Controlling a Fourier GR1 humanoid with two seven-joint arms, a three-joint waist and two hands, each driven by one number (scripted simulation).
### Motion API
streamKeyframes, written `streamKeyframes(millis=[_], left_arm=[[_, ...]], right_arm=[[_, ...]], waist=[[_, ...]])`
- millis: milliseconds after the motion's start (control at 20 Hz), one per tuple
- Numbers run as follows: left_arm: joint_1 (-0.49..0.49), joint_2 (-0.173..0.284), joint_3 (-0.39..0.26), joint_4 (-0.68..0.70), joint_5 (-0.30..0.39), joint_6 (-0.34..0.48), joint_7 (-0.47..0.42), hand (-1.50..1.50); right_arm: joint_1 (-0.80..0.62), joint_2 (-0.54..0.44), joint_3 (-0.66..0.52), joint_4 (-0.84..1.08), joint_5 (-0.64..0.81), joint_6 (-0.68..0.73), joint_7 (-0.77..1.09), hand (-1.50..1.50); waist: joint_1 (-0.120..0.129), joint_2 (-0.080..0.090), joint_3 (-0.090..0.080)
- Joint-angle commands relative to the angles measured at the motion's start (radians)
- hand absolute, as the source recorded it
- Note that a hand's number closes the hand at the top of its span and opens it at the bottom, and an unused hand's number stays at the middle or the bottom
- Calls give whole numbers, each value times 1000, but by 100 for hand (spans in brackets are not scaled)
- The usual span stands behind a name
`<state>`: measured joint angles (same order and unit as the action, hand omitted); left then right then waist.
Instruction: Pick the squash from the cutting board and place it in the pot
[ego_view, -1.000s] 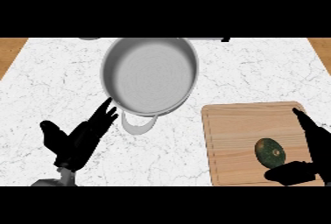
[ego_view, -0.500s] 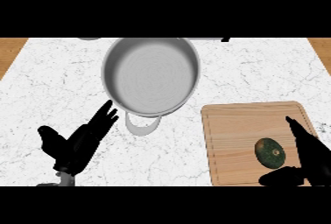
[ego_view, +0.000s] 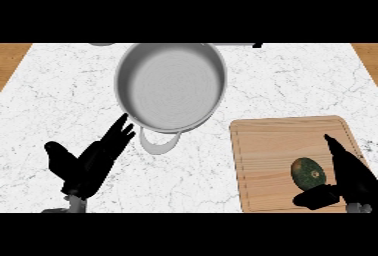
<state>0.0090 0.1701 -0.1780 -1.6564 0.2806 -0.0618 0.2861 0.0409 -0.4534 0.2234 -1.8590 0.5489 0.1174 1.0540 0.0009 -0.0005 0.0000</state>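
A dark green squash lies on the wooden cutting board at the lower right. My right hand is right beside it: straight fingers run along its right side and the thumb sits just below it. The hand is open, and I cannot tell whether it touches the squash. A round silver pot stands at the top centre with one handle pointing toward me. My left hand rests open at the lower left, fingers pointing up toward the pot.
The white marble counter spreads around the pot and board. Wooden strips show at the far left and far right top corners.
My right hand has shifted left, closing in on the squash, with the thumb now under it. The left hand has drifted slightly. The squash has not moved, but the pot has shifted slightly left.
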Motion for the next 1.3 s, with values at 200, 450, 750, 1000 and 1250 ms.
streamKeyframes(millis=[200,450,750,1000,1250], left_arm=[[-9,-17,31,40,-9,-53,-30,0],[26,-61,9,23,-57,-37,-47,0],[15,-45,40,4,-45,-64,-8,0],[46,-81,9,-71,-89,-13,43,0],[-52,-47,66,22,-45,-64,22,0]], right_arm=[[-25,90,-26,140,77,11,-16,-150],[23,130,-61,131,102,5,-71,150],[-46,144,-67,127,82,53,-178,150],[-28,154,-59,216,166,2,-290,150],[-58,244,220,167,304,-18,-324,150]], waist=[[0,1,0],[-1,0,0],[1,0,0],[2,0,0],[6,1,0]])
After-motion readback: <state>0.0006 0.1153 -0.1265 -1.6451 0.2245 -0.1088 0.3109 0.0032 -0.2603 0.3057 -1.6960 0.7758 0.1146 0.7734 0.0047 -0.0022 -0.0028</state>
